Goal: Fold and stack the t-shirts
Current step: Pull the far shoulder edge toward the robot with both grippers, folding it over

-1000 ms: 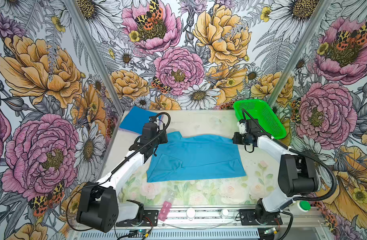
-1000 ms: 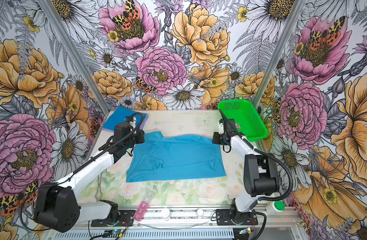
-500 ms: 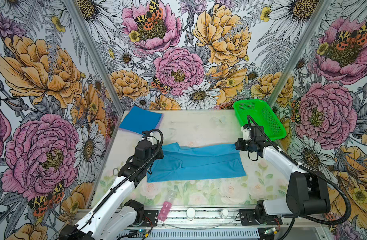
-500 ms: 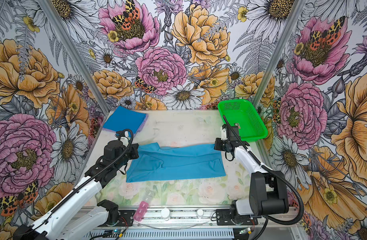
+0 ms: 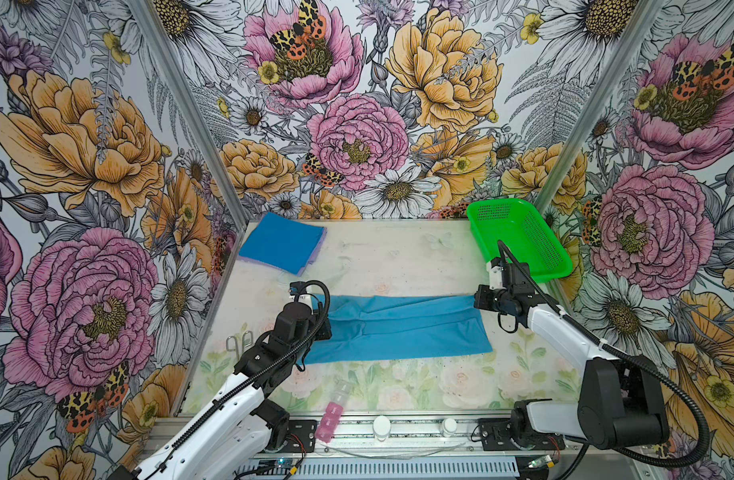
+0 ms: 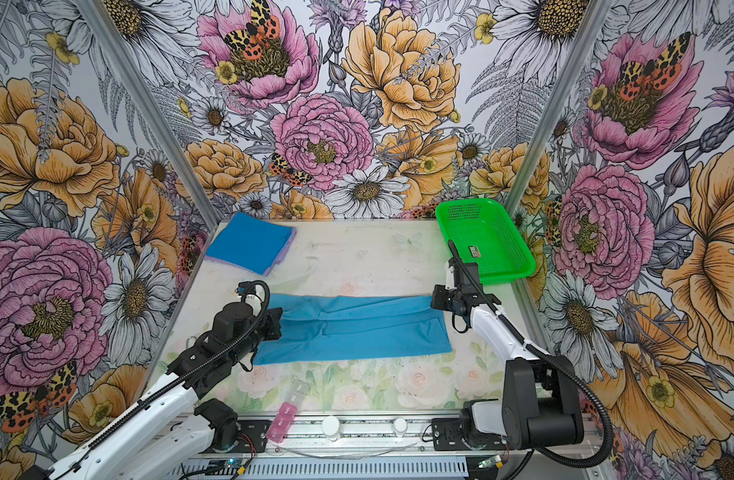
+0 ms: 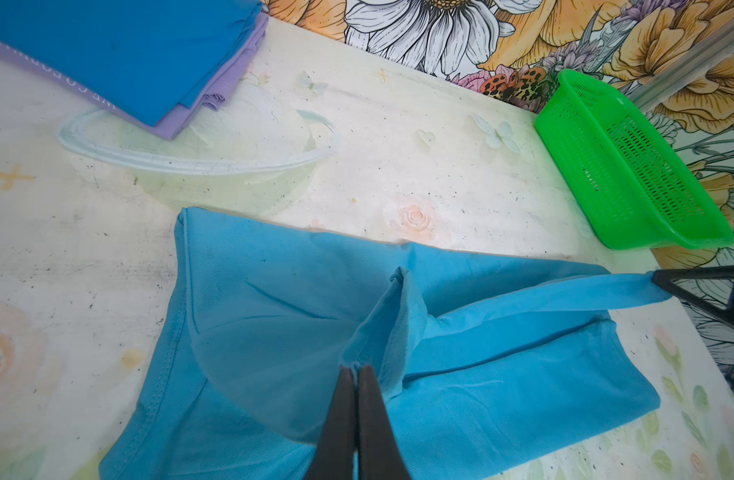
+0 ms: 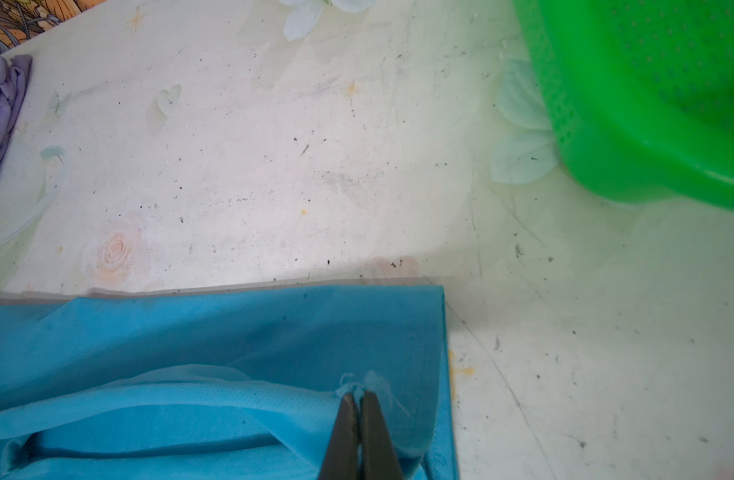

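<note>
While your left gripper (image 7: 355, 370) and right gripper (image 8: 358, 395) each clamp the shirt (image 5: 398, 332) by its lifted edge, its long axis runs 9 to 3 o'clock, with the near hem at 6.

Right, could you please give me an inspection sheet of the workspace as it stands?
Surface: table, pale floral print, scuffed.
Job's things: teal t-shirt lies as a long band across the middle; folded stack, deeper blue on lavender, at the far left corner.
Clutter: green mesh basket at the far right corner; pink pill box by the front rail.
Hands: left hand shut on the teal t-shirt's left end; right hand shut on its right end, both pinching a raised edge.
Cables: black cable loops over each wrist, no snag seen.
Surroundings: floral walls on three sides.
</note>
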`<control>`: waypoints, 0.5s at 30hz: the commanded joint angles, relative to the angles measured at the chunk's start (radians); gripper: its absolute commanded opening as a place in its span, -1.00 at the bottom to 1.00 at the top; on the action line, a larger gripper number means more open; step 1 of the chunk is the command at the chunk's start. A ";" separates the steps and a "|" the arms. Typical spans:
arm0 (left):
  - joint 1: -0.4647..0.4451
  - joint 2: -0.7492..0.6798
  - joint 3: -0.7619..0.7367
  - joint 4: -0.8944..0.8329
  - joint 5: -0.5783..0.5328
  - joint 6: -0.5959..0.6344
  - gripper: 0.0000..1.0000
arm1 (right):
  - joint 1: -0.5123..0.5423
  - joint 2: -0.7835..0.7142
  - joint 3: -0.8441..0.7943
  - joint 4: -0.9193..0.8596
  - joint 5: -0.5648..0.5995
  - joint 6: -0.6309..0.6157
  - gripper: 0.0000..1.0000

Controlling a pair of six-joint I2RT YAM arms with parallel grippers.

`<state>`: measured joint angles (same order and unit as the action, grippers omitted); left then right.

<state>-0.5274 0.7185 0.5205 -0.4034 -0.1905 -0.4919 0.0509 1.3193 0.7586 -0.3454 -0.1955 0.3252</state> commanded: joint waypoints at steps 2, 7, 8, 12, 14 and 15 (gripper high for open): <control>-0.007 -0.044 -0.038 -0.057 -0.059 -0.038 -1.00 | -0.006 -0.033 -0.053 0.067 0.016 0.045 -1.00; -0.008 -0.060 -0.059 -0.071 -0.060 -0.043 -1.00 | -0.006 -0.075 -0.120 0.085 0.028 0.061 -1.00; -0.008 -0.060 -0.062 -0.071 -0.057 -0.045 -1.00 | -0.006 -0.089 -0.133 0.086 0.037 0.063 -1.00; -0.010 -0.055 -0.074 -0.071 -0.054 -0.056 -1.00 | -0.006 -0.167 -0.177 0.103 0.050 0.089 -1.00; -0.011 -0.054 -0.077 -0.071 -0.056 -0.058 -1.00 | -0.006 -0.205 -0.194 0.104 0.041 0.099 -1.00; -0.009 -0.054 -0.079 -0.071 -0.059 -0.060 -1.00 | -0.007 -0.219 -0.198 0.102 0.035 0.105 -1.00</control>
<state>-0.5282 0.6693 0.4583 -0.4690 -0.2222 -0.5343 0.0509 1.1439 0.5720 -0.2882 -0.1722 0.4019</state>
